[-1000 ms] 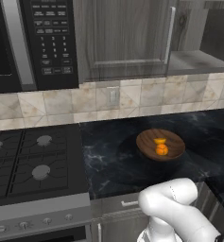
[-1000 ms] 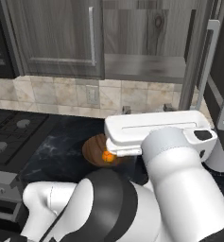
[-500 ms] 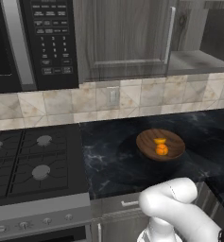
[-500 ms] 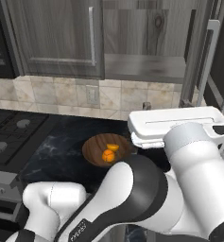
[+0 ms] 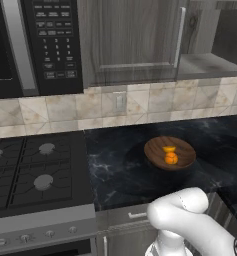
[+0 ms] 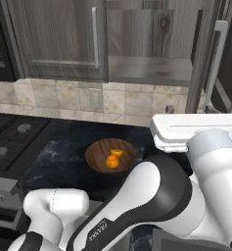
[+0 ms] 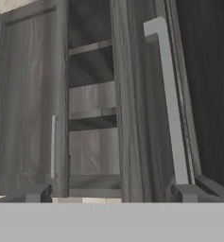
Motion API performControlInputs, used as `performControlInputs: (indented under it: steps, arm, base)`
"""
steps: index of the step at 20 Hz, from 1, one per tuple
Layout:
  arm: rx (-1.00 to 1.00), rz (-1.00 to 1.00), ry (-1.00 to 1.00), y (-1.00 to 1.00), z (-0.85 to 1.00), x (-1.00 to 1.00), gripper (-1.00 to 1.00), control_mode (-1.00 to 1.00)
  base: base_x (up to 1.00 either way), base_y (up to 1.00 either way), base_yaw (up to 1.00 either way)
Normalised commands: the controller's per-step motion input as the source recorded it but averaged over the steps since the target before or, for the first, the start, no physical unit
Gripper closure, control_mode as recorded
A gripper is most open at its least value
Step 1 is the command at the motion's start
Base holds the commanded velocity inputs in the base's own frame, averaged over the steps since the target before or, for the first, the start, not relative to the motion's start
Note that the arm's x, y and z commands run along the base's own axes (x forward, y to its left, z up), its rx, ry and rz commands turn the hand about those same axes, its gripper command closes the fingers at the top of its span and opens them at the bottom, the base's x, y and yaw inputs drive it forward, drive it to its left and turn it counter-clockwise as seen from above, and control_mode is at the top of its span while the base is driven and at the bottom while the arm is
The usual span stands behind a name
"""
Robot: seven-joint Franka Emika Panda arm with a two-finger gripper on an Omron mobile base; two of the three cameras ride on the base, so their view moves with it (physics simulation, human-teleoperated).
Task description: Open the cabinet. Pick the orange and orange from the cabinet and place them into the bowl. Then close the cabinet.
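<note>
Since a moment ago my arm has swung rightward across the right base view, uncovering the bowl [image 6: 111, 155]; the base has not moved. Both oranges lie in that bowl: one orange [image 5: 171, 158] nearer me, the other orange [image 5: 168, 148] just behind it, touching or nearly so. The bowl sits on the dark counter [image 5: 115, 165], right of the stove [image 5: 25, 175] and well in from the front edge. My gripper [image 7: 111, 193] is released, fingers spread wide, facing the cabinet [image 7: 92, 108]. Its left door [image 7: 28, 94] is shut, its right door [image 7: 142, 94] open, with the silver handle [image 7: 170, 104] close ahead.
</note>
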Motion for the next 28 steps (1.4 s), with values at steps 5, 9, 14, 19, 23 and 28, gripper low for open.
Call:
performControlInputs:
  steps: [5, 9, 14, 19, 23, 28]
  arm:
    - [0.00, -0.02, 0.00, -0.35, -0.15, 0.24, -1.00, -1.00]
    - [0.00, 0.00, 0.00, -0.23, -0.31, 0.35, -1.00, -1.00]
    - [0.07, 0.07, 0.00, -0.22, -0.32, 0.64, -1.00, -1.00]
    - [0.09, 0.14, 0.00, -0.26, -0.35, 0.73, -1.00, -1.00]
    - [0.03, 0.18, 0.01, 0.16, -0.43, 0.34, -1.00, -1.00]
    - [0.00, 0.10, -0.02, 0.38, -0.11, -0.24, -1.00, -1.00]
  base:
    - [0.00, 0.00, 0.00]
    - [0.00, 0.00, 0.00]
    - [0.00, 0.00, 0.00]
    - [0.00, 0.00, 0.00]
    - [0.00, 0.00, 0.00]
    - [0.00, 0.00, 0.00]
